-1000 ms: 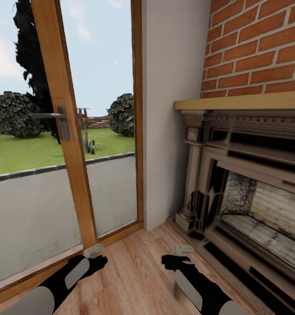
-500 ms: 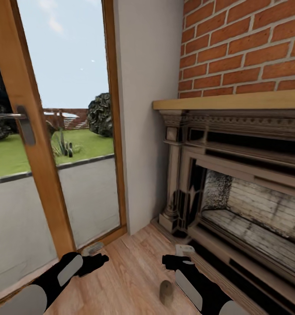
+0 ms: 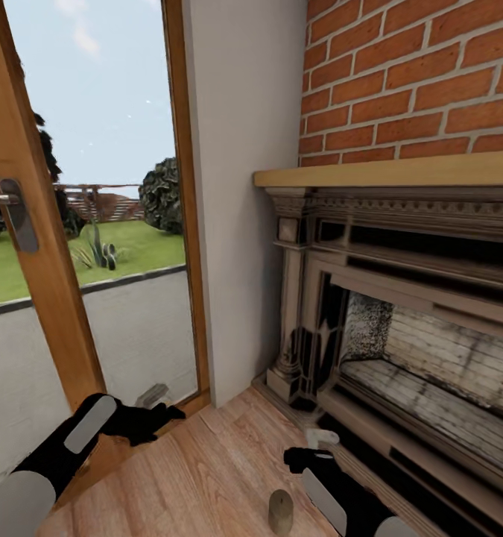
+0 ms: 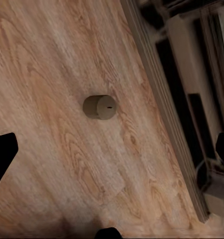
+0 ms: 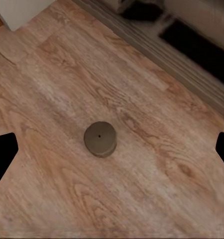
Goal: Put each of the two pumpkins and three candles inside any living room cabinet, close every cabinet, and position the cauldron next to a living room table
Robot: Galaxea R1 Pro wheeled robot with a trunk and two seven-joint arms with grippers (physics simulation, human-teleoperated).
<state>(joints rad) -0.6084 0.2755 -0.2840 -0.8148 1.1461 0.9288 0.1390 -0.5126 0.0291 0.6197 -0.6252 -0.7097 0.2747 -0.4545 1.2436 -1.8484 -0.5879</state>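
One candle (image 3: pixel 281 512), a stubby grey-beige cylinder, stands upright on the wooden floor near the bottom edge of the head view, just left of my right forearm. The right wrist view has the candle (image 5: pixel 100 138) from above, between and beyond my right gripper's (image 5: pixel 112 149) wide-apart black fingers (image 5: pixel 2 155). The candle (image 4: pixel 100 107) also appears in the left wrist view, ahead of my left gripper (image 4: pixel 112 149), whose fingers are spread. In the head view my left gripper (image 3: pixel 158 409) hovers near the door's foot and my right gripper (image 3: pixel 314 446) by the hearth edge. Both are open and hold nothing.
A dark carved fireplace (image 3: pixel 400 313) with a wooden mantel (image 3: pixel 385 174) under a brick wall fills the right side. A wood-framed glass door (image 3: pixel 50 298) with a metal handle (image 3: pixel 13 209) stands at the left, a grey wall pillar (image 3: pixel 240 186) between them. Wooden floor (image 3: pixel 206 477) lies below.
The camera has swung to the right, so door and fireplace slid left and the candle came clear of my right forearm. My left arm has risen toward the door's foot; the right gripper sits slightly lower.
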